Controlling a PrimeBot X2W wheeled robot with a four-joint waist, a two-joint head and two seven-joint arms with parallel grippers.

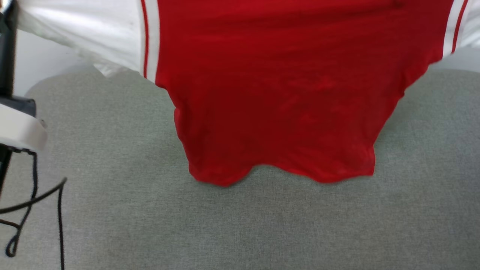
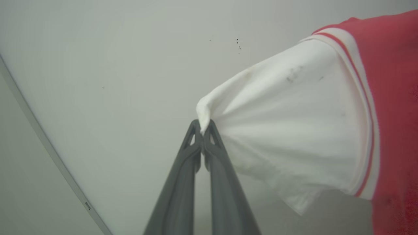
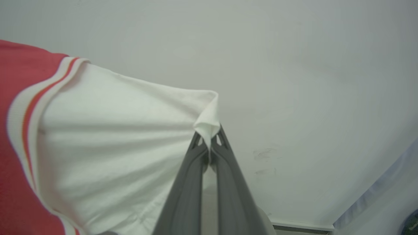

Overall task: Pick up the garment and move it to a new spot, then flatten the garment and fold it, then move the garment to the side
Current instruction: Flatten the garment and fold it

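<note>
The left gripper (image 2: 203, 132) is clamped on the garment (image 1: 285, 93): in the left wrist view its two dark fingers (image 2: 183, 182) are pressed together at the tips, pinching the bunched edge of a white sleeve. From that pinch the sleeve fans out taut to the right of that view, carrying a few small dark smudges, and it meets the red-and-white striped trim and then the red body. A pale wall (image 2: 114, 65) stands behind.

At the left edge of the head view are a pale rounded part of the robot (image 1: 18, 129) and thin black cables (image 1: 33, 202) that loop down over a grey fabric surface (image 1: 112, 210). The garment hangs spread across the top and middle of this view, held up by both sleeves. White sleeve cloth runs off to the left and to the right, with striped trim on each side of the wide red body. The red cloth narrows downward and ends in a wavy hem over the grey surface; whether the hem touches it cannot be told. The side facing the camera is plain red.

The right gripper (image 3: 209, 142) is likewise closed on the garment. In the right wrist view its fingertips grip a folded corner of the other white sleeve, which stretches left to the trim and red body.
</note>
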